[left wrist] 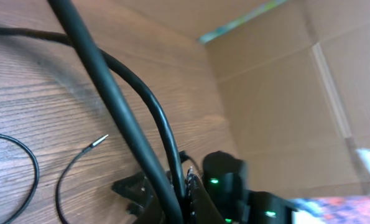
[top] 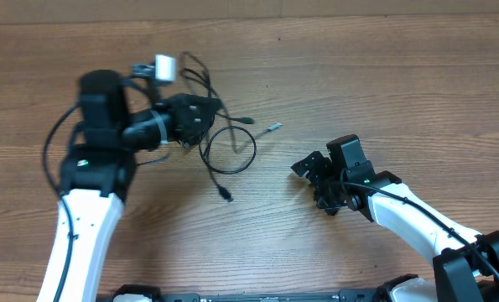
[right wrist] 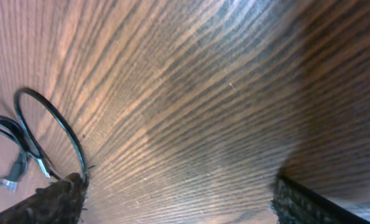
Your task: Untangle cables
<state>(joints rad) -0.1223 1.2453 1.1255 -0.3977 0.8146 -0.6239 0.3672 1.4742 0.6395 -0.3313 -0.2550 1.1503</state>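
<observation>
Mid-separation now. Pinching the cables tight with the left end effector, at the cables' upper-left end, loop and plugs trailing on the table. Holding the right end effector spread wide, empty, well right of the cables. Next, probably: reaching into that loop, nipping one strand, pulling away.

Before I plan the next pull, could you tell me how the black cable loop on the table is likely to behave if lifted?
Probably floppy: the cable loop lies in a loose curl on the table, so it should sag and lose its shape. Likely light, being so thin. Its plug end may trail and snag.
</observation>
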